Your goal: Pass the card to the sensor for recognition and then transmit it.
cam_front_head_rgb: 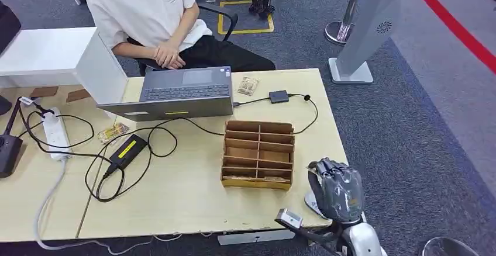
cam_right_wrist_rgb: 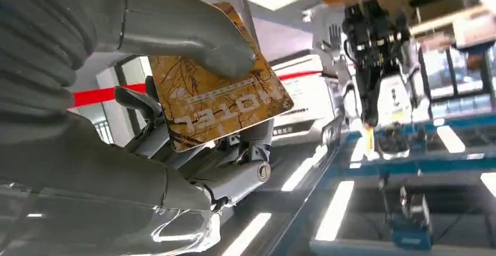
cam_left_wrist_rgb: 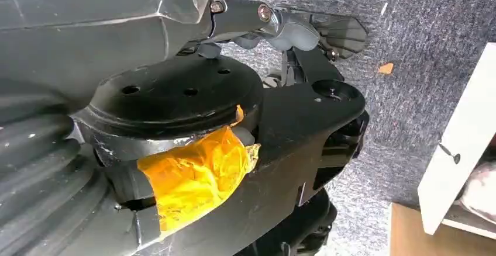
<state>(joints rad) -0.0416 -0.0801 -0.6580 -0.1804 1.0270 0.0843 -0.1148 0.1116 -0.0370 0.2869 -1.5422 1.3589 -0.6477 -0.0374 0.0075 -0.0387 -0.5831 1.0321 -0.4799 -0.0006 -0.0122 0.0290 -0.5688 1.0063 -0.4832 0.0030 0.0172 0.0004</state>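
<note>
Card held up in my right hand

The gold card (cam_right_wrist_rgb: 219, 101) sat pinched under the thumb of my right hand (cam_front_head_rgb: 336, 189), raised just past the table (cam_front_head_rgb: 187, 194) corner, near the cardboard box (cam_front_head_rgb: 258, 154). I could not tell my left hand's state.

Table (cam_front_head_rgb: 193, 192) is showing a pale, smooth wood-look top, matt. Slotted box (cam_front_head_rgb: 257, 154) is looking like brown cardboard. Floor (cam_front_head_rgb: 409, 121) is presenting as rough grey carpet. Card (cam_right_wrist_rgb: 219, 101) is appearing glossy, gold-brown print. Right hand (cam_front_head_rgb: 336, 189) is showing grey, smooth plastic shells.
</note>
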